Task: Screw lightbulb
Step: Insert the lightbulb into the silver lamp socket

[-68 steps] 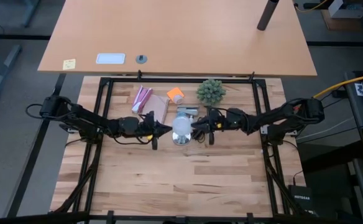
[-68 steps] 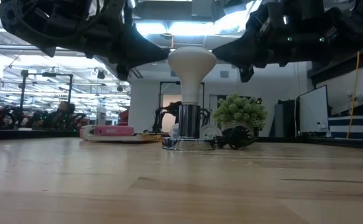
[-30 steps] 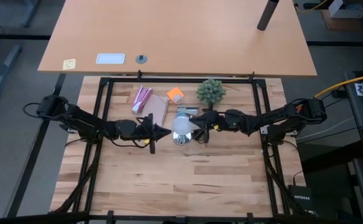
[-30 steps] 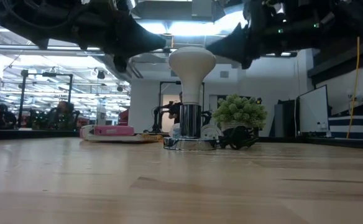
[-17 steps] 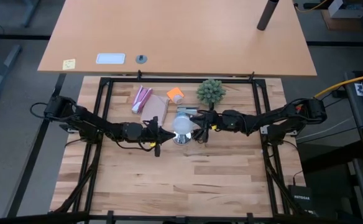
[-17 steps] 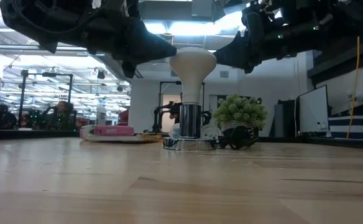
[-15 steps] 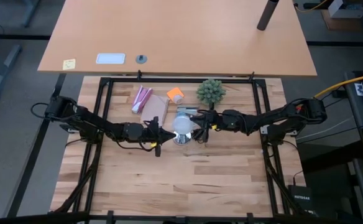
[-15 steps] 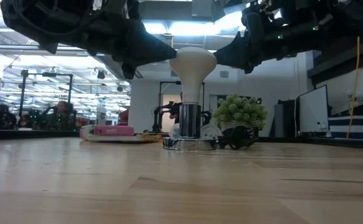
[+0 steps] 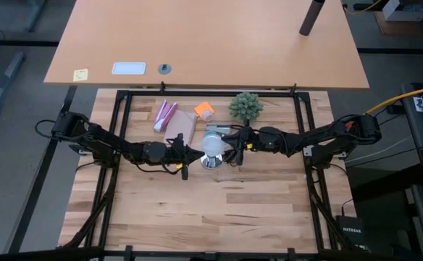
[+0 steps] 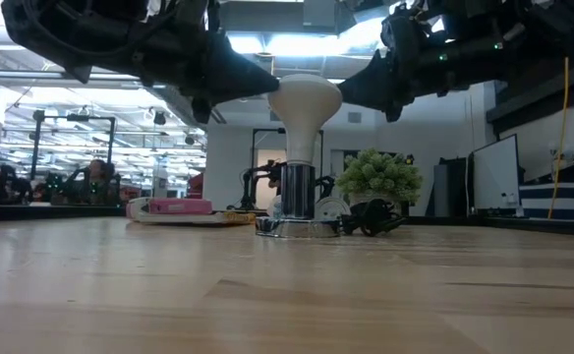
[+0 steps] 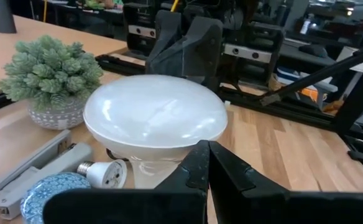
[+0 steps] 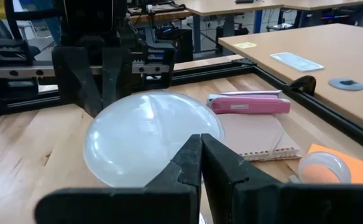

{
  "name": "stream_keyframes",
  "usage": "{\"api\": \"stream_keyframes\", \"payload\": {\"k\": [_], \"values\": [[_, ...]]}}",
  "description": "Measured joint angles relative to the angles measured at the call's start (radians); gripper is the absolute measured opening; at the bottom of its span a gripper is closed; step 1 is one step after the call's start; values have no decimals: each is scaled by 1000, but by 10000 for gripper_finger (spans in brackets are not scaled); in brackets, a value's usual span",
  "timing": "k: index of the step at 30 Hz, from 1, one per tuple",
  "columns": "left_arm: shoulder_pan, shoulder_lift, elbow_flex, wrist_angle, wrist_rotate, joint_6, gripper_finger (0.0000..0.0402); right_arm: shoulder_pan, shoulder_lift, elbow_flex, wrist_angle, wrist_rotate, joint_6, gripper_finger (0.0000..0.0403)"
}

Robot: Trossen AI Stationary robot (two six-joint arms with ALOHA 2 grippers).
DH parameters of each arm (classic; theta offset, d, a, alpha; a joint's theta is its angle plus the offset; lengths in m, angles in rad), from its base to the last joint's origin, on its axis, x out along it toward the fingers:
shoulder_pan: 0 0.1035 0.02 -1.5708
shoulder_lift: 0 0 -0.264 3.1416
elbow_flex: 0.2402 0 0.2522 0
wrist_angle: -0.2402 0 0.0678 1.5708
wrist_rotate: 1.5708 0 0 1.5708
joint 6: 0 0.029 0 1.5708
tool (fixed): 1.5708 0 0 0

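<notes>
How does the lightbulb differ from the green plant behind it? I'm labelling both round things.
The lightbulb is smooth and frosted white; the plant is spiky and green. The lightbulb stands raised in a shiny socket base; the plant sits low in a pot on the table. Both are rounded and upright.

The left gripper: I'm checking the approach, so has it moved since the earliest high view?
Yes. The left gripper, shut, pulled back from the frosted white globe lightbulb, then returned to its side, slightly farther from the notebook.

Left gripper [image 9: 195,153] and right gripper [image 9: 226,142] — facing, jaws closed
</notes>
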Motion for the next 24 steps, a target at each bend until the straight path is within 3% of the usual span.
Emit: {"api": "stream_keyframes", "payload": {"k": [7, 17, 24], "values": [[0, -1, 0, -30, -31, -3, 0, 0, 0, -1, 6, -36, 44, 17], [4, 1, 0, -93, -100, -34, 0, 5, 2, -1, 24, -214, 75, 17], [22, 1, 0, -98, -97, -38, 0, 4, 3, -2, 48, -198, 76, 17]]}}
